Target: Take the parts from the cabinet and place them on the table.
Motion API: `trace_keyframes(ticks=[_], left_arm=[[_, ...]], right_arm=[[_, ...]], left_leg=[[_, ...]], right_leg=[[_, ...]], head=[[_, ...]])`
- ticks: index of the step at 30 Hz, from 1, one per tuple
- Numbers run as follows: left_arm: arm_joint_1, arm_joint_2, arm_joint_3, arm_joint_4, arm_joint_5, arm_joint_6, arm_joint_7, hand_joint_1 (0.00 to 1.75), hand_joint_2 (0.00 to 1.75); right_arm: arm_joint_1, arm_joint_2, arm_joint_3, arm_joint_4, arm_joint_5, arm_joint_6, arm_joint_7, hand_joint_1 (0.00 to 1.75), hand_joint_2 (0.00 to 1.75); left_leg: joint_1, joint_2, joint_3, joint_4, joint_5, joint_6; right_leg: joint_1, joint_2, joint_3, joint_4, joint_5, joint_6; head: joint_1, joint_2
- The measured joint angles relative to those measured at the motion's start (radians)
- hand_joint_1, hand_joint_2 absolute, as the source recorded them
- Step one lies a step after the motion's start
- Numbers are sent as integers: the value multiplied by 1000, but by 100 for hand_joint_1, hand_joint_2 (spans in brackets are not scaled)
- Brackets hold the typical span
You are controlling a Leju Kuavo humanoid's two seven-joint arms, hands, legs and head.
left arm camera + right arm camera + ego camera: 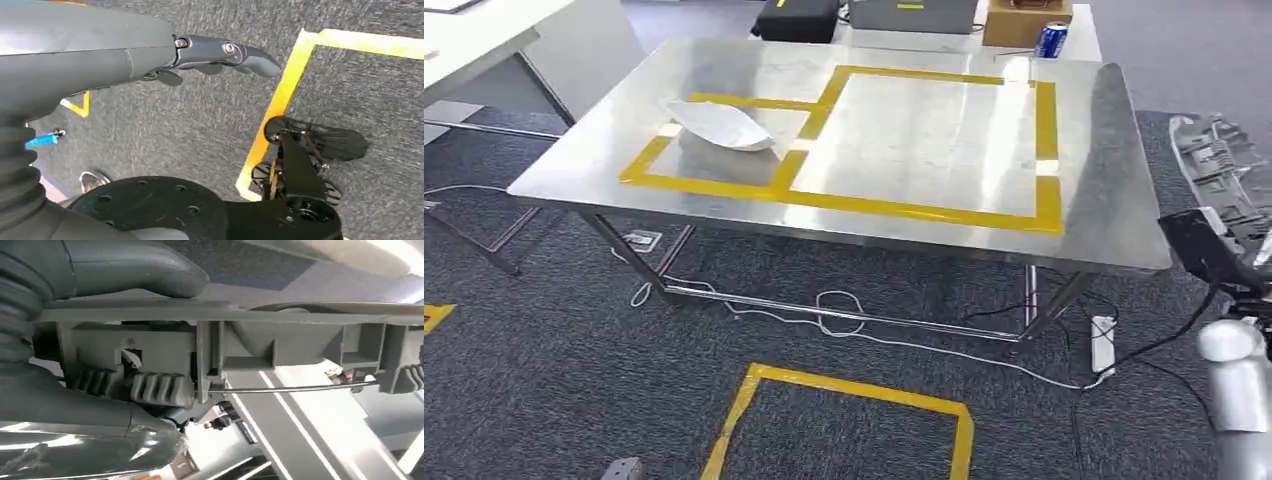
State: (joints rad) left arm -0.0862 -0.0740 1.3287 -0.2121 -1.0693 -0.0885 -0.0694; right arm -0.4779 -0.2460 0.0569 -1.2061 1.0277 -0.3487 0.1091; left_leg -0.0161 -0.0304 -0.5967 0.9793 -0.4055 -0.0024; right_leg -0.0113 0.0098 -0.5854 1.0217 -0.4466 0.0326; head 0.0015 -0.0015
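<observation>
One grey ribbed plastic part (1219,165) is showing at the far right of the head view, carried beside the steel table (1114,200), whose top is bearing yellow tape (1046,130) rectangles and a white curved piece (719,125) lying in the left one. A blue can (1052,40) is standing beyond the far edge.

In the left wrist view the left hand (220,57) is hanging over grey carpet (175,130), fingers loosely extended, holding nothing.

In the right wrist view the right hand (115,385) is gripping the part (280,347), a long moulded strip with ribs and clips.
</observation>
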Motion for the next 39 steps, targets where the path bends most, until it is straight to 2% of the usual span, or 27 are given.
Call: trace_keyframes(ticks=[4, 7, 16, 20, 25, 29, 39], left_arm=[[1, 4, -5, 0, -4, -21, -12, 0, 175], [0, 5, -5, 0, -6, -35, -18, 0, 175], [-2, 11, -9, 0, -20, -74, -16, 0, 175], [-3, 13, -11, 0, -21, -77, -17, 0, 175], [-3, 13, -11, 0, -21, -80, -19, 0, 175], [-3, 13, -11, 0, -19, -83, -19, 0, 175], [-2, 13, -9, 0, -6, -80, -9, 0, 175]], right_arm=[[-82, 4, 66, 76, 31, 16, 14, 175, 175], [-160, 23, 116, 143, 49, 60, 23, 175, 175], [-352, 135, 320, 336, 158, 161, 8, 175, 175], [-406, 201, 393, 397, 153, 202, -7, 175, 175], [-447, 276, 434, 455, 123, 206, -11, 175, 175], [-474, 311, 458, 492, 119, 205, -11, 175, 175], [-480, 333, 478, 540, 89, 193, -16, 175, 175]], left_leg=[[0, -1, -4, 0, 1, -1], [0, 0, -5, 0, 1, -1], [1, 0, -7, 0, 3, -2], [1, 0, -7, 0, 3, -2], [1, 0, -8, 0, 3, -2], [1, 0, -8, 0, 3, -2], [1, 0, -9, 1, 3, -2]], right_leg=[[0, -2, -2, 0, 1, 0], [0, 1, -4, 0, 2, 0], [1, 0, -7, 0, 3, 1], [1, 0, -7, 0, 3, 1], [1, 0, -8, 0, 3, 1], [1, 0, -8, 0, 3, 1], [1, 0, -8, 0, 4, 0]], head=[[0, 0], [0, 0], [0, 0], [0, 0], [0, 0], [0, 0], [0, 0]])
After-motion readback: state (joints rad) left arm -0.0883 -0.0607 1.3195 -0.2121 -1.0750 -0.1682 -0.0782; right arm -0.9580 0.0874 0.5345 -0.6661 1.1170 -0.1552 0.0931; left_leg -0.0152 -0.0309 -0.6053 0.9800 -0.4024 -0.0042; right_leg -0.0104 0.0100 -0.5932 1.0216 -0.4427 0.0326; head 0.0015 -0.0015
